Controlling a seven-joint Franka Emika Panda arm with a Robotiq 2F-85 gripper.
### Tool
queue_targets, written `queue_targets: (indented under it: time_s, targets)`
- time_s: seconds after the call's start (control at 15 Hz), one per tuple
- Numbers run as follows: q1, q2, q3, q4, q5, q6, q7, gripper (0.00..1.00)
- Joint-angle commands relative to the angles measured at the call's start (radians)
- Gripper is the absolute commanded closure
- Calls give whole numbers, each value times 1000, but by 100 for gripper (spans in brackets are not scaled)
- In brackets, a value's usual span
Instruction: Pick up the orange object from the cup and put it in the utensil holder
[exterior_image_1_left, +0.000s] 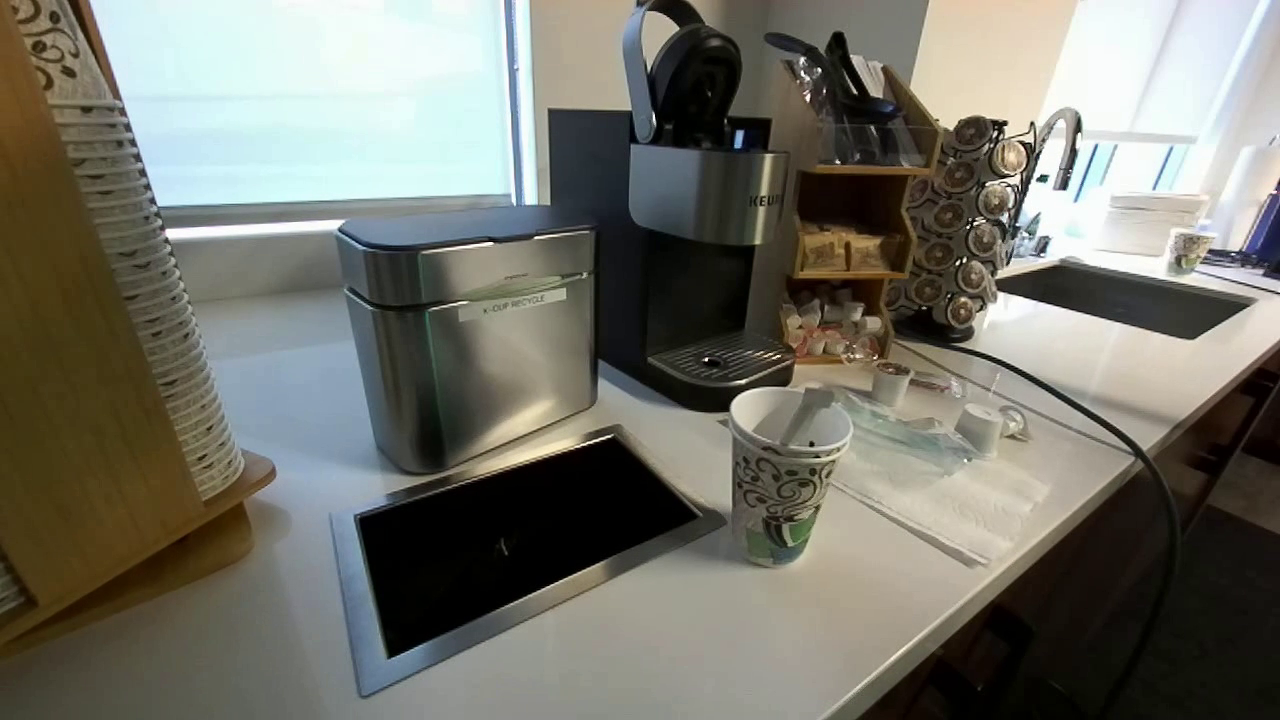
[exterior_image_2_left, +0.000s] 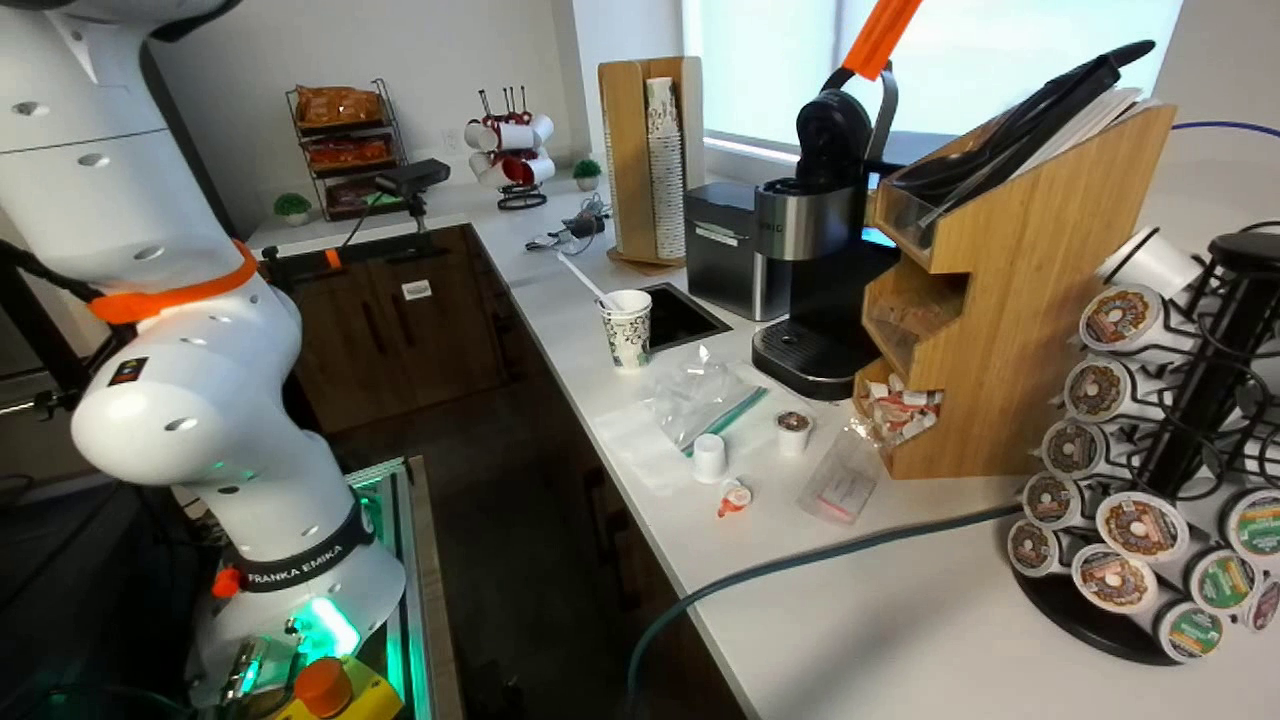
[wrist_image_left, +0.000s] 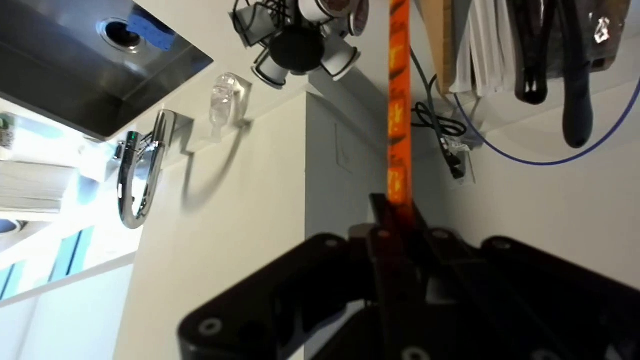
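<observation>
Orange and aloft, with the placing yet to come

The white tabletop carries the Keurig coffee maker, its lid raised. Just beside it stands the tiered wooden utensil caddy, with black utensil handles filling much of its top compartment, so room for one more looks tight. Smaller again, the scroll-printed paper cup stands upright, with no orange showing in it.

The orange stick, patched with yellow and dark marks, is in the air. In an exterior view what looks like its lower end slants across the coffee maker's lid; whether the two touch, I cannot tell. Being thin and flat, it should be light, fairly stiff with a little flex, hard to break, and smooth enough to swivel in a weak pinch. I would grip it high, leaving the lower length free to slide in among the handles.

The claw is clamped on the stick, its fingers no farther apart than the stick needs. A long stretch runs free of them and out of the wrist view; how much sits hidden between them is unclear.
</observation>
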Motion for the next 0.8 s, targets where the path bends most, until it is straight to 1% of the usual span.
queue_targets:
  time_s: [0.0,0.07,0.13,0.2,0.27,0.4,0.47,0.6,0.67,0.73]
  targets:
    - [-3,33,0,41,12,0,-1,93]
    - [-5,59,1,72,17,0,-1,93]
    - [-7,74,1,91,19,0,-1,98]
    - [-12,82,0,87,72,5,-17,98]
    - [-28,106,-3,101,174,23,-78,98]
    - [-47,171,-6,164,311,5,-177,98]
    - [-77,220,10,220,369,-18,-222,98]
    - [-108,286,19,290,438,-50,-277,98]
    - [-112,330,7,345,467,-75,-307,98]
    - [-124,362,9,385,476,-95,-324,98]
